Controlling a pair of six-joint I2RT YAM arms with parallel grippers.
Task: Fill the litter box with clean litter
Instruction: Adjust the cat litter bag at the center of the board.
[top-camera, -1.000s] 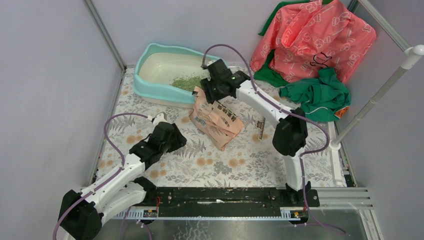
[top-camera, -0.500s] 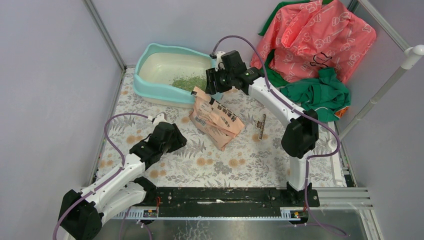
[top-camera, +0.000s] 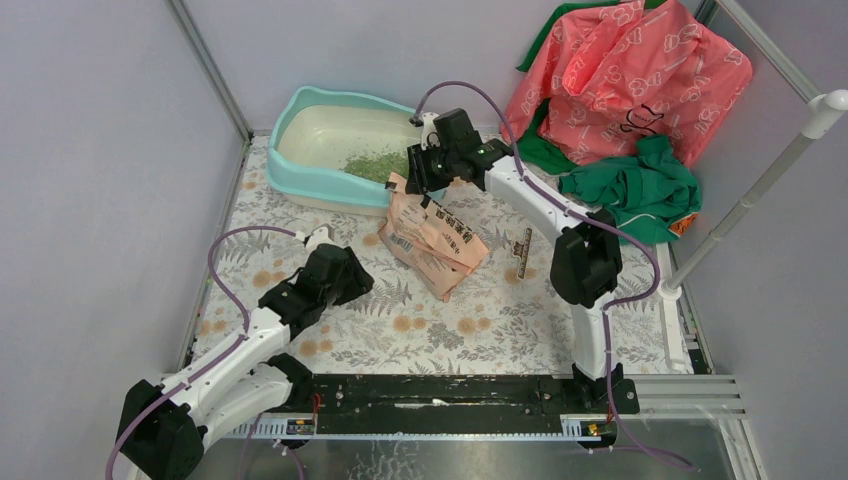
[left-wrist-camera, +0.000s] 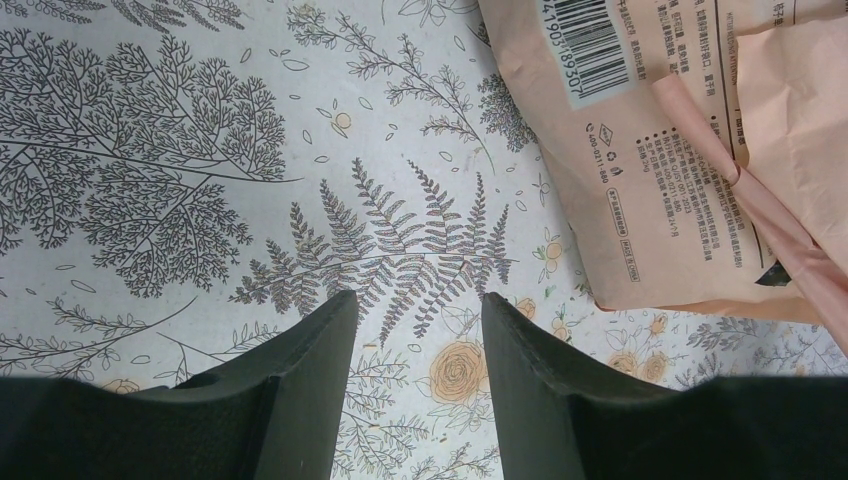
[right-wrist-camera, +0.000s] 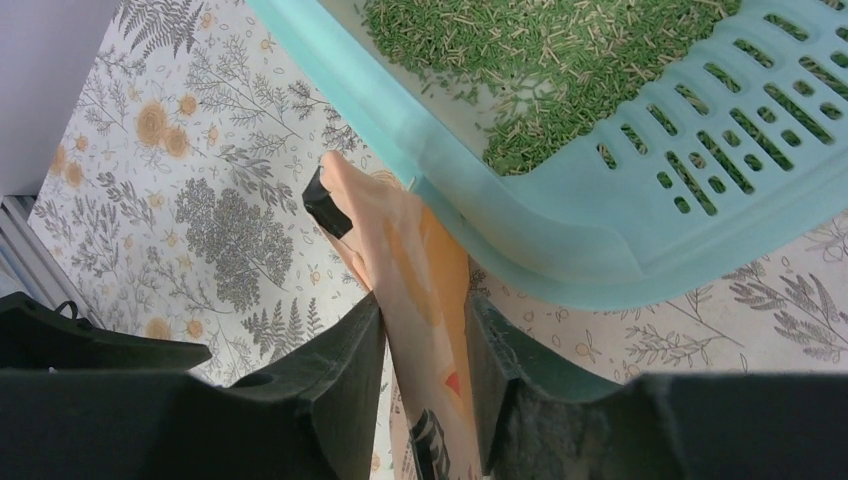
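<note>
Two right fingers (right-wrist-camera: 340, 390) close on the paper bag (right-wrist-camera: 425, 290) beside litter box (right-wrist-camera: 560, 230); left fingers (left-wrist-camera: 300, 380) open.

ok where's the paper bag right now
In the top view the paper bag lies mid-table, its upper end against the litter box's near rim and between the right gripper's closing fingers.

The left arm (top-camera: 250, 340) and right arm (top-camera: 530, 200) wore white shells between black joint housings, each with a purple cable (top-camera: 225, 270) looped alongside. The left pincer (left-wrist-camera: 415, 310) and right pincer (right-wrist-camera: 425, 310) had matte black, tapered fingers (left-wrist-camera: 310, 370). A black rail (top-camera: 440, 392) carried both bases.
</note>
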